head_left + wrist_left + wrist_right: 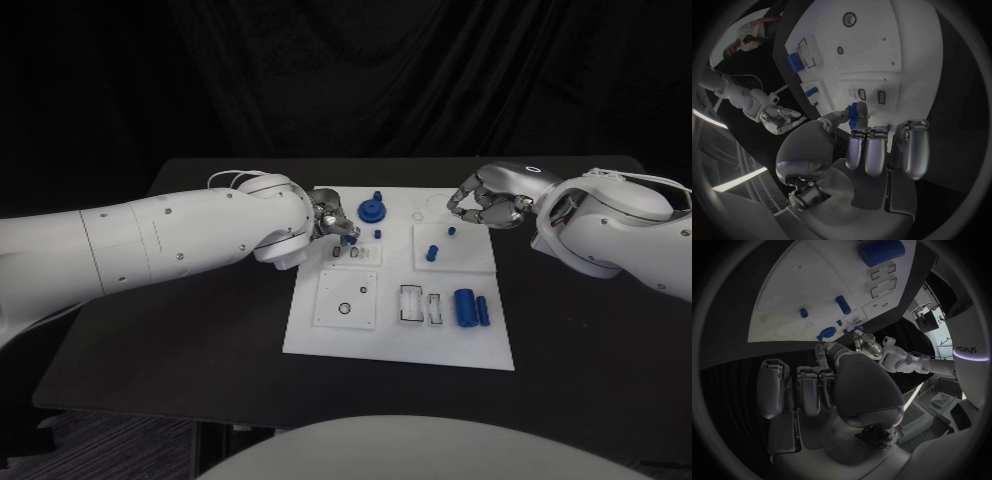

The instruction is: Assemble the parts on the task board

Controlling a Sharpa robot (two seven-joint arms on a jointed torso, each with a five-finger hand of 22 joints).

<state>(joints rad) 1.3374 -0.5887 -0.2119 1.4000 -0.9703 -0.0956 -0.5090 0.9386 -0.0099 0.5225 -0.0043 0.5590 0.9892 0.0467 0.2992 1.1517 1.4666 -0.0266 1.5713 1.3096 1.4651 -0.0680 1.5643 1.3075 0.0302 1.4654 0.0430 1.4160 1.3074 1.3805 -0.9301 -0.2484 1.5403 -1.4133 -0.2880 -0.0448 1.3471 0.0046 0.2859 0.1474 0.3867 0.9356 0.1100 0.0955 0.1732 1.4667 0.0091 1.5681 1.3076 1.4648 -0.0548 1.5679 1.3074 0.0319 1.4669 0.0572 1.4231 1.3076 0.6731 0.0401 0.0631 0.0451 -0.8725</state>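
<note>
Black cloth hangs in folds behind a matte black table (216,340), and the flat white task board (397,335) sits at the frame's centre, a smooth rectangular plate with shallow recesses and small holes cut into it.

From the left edge of the frame comes the glossy white left arm, and its silver left hand (333,225) is right over the board's upper-left part. In the left wrist view the thumb and one finger (861,114) are pressed together on a small blue part (852,112), a short stubby piece, held just above two little rectangular slots (870,95); the other fingers hang curled side by side, clear of it.

Moving right across the board: a round blue gear-like part (372,210) with an upright post stands near the top edge. Below it, a tiny blue peg (378,234). On a raised white square plate (451,250) in the upper right, a short blue pin (431,253) stands, with another small blue stub (450,231) near it. Lower down, two narrow rectangular slots lie beside a fat blue cylinder (464,307) with a thinner blue rod (483,311) lying just beside it.

At the upper right of the frame, the right hand (488,205) hovers off the board's top-right corner, metallic fingers curled inward together, nothing visible in them.
</note>
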